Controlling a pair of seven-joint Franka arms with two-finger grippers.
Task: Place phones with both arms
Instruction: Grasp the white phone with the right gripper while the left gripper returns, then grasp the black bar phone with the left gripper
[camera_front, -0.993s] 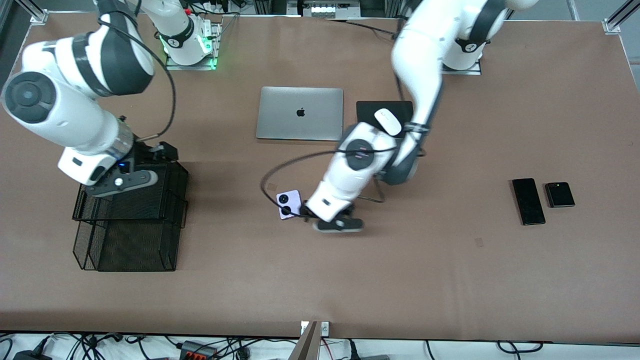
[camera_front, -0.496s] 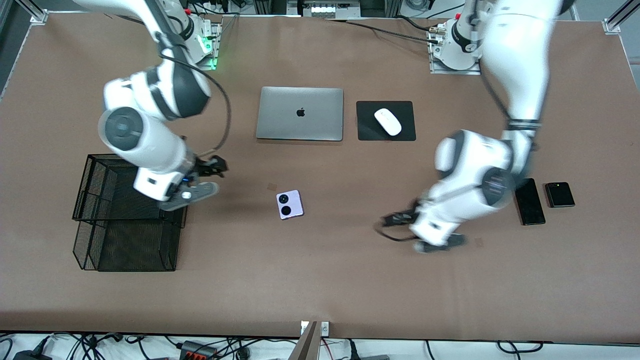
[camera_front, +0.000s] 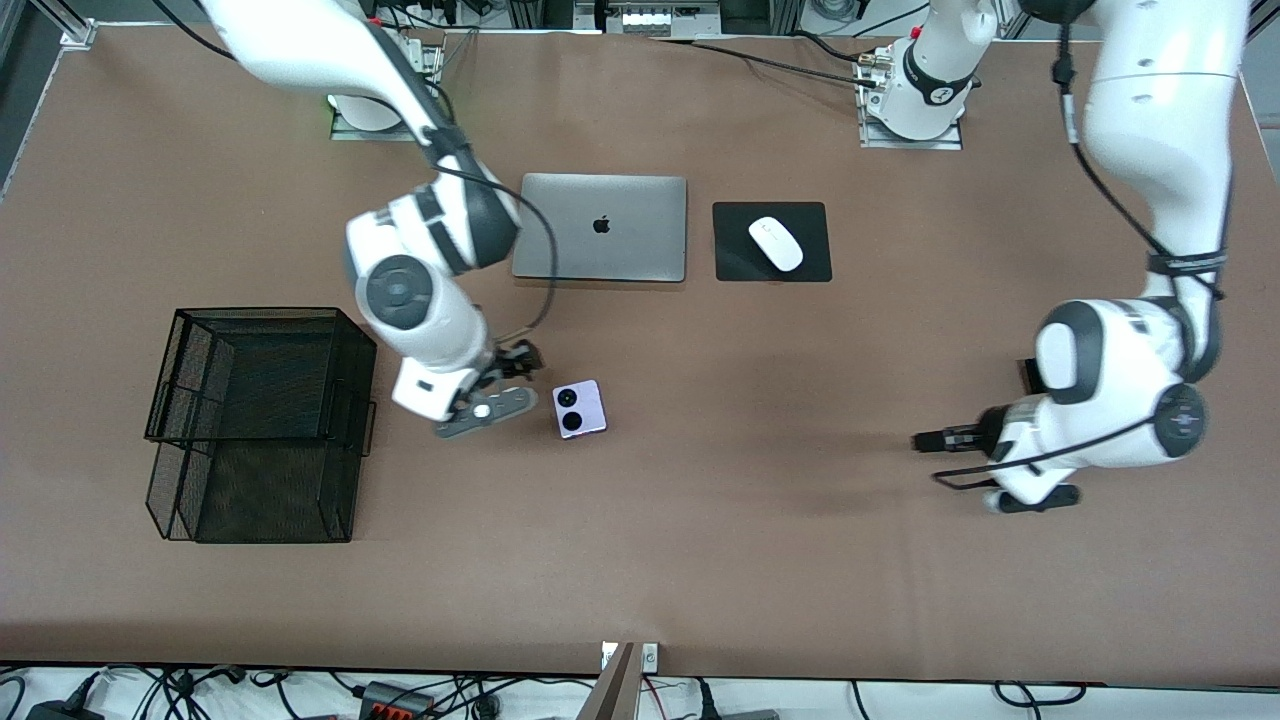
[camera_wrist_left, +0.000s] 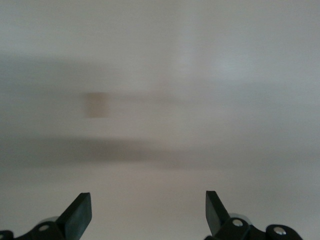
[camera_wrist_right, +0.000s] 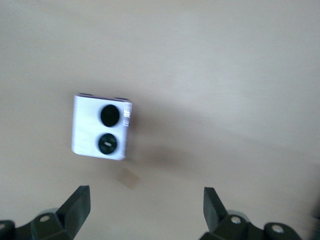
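Progress: no phone placed | right gripper (camera_front: 492, 408) hovering, fingers (camera_wrist_right: 76, 206) spread, beside lilac flip phone (camera_front: 579, 409) | left gripper (camera_front: 935, 441) hanging over desk (camera_front: 760, 540), fingers spread, empty

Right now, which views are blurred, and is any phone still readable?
Left wrist view: heavy smear, only bare table and the open left hand. Right wrist view: mild blur, lilac phone readable. Front view: sharp, soft arm shadows.

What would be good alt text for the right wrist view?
A lilac flip phone with two black circles lies flat on the brown table, ahead of the right gripper, whose black jaws stand open and empty.
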